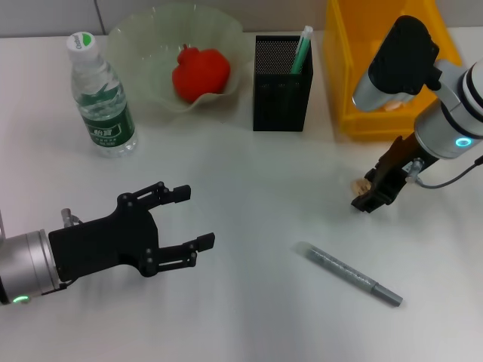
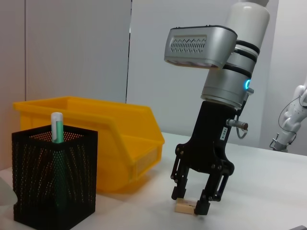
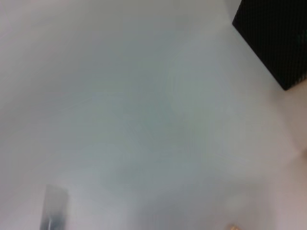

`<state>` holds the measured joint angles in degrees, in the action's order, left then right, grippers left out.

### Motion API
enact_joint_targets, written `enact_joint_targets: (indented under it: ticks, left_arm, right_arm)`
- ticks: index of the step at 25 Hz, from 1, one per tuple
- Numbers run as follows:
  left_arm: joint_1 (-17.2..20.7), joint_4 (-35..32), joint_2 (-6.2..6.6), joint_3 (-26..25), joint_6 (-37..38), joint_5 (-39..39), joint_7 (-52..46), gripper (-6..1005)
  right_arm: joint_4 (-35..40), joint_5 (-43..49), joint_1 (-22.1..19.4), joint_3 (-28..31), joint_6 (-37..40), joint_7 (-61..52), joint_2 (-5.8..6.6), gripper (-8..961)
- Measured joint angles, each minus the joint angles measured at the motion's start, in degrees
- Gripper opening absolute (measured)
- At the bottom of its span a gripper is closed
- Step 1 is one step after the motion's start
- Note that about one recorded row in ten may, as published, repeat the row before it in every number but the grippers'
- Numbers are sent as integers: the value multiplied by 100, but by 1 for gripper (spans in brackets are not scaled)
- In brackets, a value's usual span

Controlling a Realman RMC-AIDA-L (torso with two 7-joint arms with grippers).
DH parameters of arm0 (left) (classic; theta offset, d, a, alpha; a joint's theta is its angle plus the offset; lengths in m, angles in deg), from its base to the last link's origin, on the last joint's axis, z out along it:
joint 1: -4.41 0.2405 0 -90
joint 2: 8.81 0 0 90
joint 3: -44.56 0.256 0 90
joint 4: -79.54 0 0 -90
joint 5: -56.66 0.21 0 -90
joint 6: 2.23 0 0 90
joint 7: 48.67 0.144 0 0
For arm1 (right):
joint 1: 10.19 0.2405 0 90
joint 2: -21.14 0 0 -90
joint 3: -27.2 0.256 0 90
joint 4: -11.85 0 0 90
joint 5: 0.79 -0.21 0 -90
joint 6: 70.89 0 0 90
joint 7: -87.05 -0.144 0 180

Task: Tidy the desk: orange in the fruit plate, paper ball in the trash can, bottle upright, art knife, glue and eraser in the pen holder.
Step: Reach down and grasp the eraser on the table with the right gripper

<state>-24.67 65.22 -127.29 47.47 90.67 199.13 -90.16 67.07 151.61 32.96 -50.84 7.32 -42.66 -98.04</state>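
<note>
My right gripper (image 1: 371,197) (image 2: 190,205) stands on the table in front of the yellow bin, shut on the small beige eraser (image 2: 184,207) (image 1: 363,183), which rests on the surface. The grey art knife (image 1: 349,274) lies flat nearer the front, left of that gripper. The black mesh pen holder (image 1: 283,74) (image 2: 53,184) holds a green glue stick (image 1: 302,48) (image 2: 57,132). The bottle (image 1: 102,94) stands upright at the back left. A red fruit (image 1: 200,72) sits in the translucent fruit plate (image 1: 143,45). My left gripper (image 1: 187,219) hovers open at the front left. No paper ball shows.
A yellow bin (image 1: 377,75) (image 2: 115,139) stands at the back right, just beyond my right arm. The pen holder's corner (image 3: 273,43) shows in the right wrist view.
</note>
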Motion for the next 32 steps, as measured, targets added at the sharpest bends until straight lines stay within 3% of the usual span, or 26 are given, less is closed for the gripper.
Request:
enact_joint_targets:
  ticks: [32]
  left_arm:
    - [26, 0, 0, -1, 44, 0, 9, 842]
  right_arm:
    - [-92, -1, 5, 0, -75, -3, 0, 540]
